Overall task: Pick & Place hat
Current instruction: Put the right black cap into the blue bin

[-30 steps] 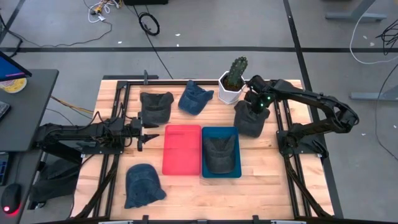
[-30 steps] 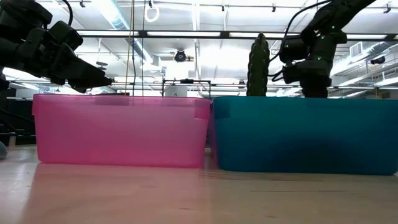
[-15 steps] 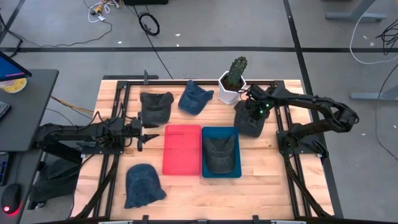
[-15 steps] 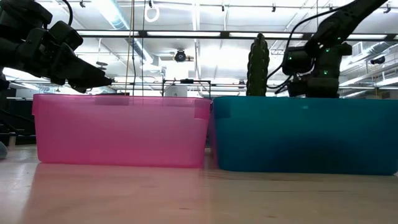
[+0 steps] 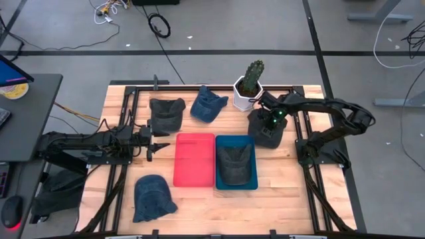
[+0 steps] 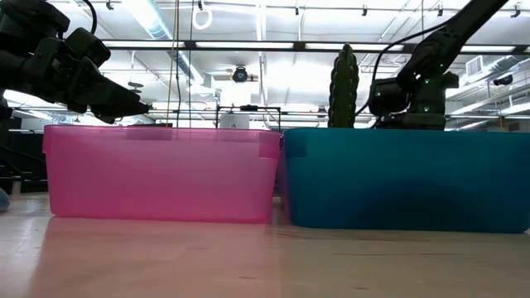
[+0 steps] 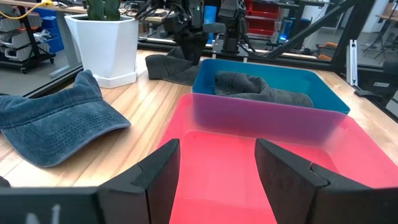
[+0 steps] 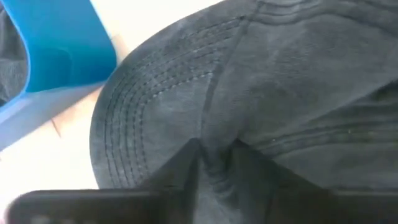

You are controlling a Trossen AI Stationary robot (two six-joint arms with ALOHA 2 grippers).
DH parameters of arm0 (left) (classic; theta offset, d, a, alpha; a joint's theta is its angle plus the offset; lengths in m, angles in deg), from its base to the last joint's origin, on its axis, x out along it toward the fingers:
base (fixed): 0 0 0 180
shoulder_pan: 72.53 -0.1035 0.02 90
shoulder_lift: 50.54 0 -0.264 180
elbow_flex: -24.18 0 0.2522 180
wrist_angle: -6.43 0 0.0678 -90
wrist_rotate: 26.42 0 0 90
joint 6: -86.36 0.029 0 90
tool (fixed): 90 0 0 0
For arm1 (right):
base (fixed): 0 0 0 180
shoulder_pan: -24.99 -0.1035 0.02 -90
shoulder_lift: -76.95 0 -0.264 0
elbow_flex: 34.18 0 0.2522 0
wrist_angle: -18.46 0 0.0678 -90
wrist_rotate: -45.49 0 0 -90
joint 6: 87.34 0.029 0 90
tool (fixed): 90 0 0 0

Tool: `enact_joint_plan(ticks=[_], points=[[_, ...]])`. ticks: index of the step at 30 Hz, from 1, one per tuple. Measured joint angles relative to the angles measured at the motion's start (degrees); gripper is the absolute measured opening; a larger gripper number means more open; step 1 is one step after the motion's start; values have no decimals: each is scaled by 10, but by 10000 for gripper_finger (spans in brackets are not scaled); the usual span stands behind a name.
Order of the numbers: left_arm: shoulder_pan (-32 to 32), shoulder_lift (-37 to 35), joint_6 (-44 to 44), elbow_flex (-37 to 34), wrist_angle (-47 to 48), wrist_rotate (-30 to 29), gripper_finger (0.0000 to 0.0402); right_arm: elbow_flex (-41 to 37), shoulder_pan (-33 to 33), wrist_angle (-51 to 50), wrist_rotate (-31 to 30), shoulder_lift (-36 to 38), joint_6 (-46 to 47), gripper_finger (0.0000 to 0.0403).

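A dark grey hat point(image 5: 264, 133) lies on the table right of the blue bin point(image 5: 236, 182); it fills the right wrist view point(image 8: 261, 93). My right gripper point(image 5: 269, 121) is down on the hat's top, closing on its cloth point(image 8: 214, 165). My left gripper point(image 5: 159, 144) waits open and empty just left of the red bin point(image 5: 194, 159), and its fingers frame that bin in the left wrist view point(image 7: 217, 168). Another grey hat point(image 5: 236, 161) lies inside the blue bin. My right gripper is closing on a raised fold of cloth point(image 8: 214, 152) on the hat's crown, behind the stitched brim point(image 8: 134, 124), between its two fingers point(image 8: 183, 171). The fingers come from above, slanting down. The hat rests on the table.
A cactus in a white pot point(image 5: 248, 89) stands just beyond the right gripper. A blue hat point(image 5: 208, 105) and a dark hat point(image 5: 166, 113) lie at the far side, and another blue hat point(image 5: 151, 197) lies near the front left. Black rails point(image 5: 299, 119) frame the work area.
My right gripper has come down and a little toward the table's near left, onto the dark grey hat beside the blue bin.
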Motion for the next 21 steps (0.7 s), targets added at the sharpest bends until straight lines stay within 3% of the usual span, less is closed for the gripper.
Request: enact_joint_plan(ticks=[2,4,8,14,21], points=[[0,0,0,0,0,0,213,0,0,-1,2,-2,-2,38],[0,0,0,0,0,0,213,0,0,-2,2,2,-6,14],[0,0,0,0,0,0,213,21,0,-50,2,9,-1,10],[0,0,0,0,0,0,213,90,-8,-188,-47,38,19,4],[0,0,0,0,0,0,213,163,-56,-279,-58,80,60,1]])
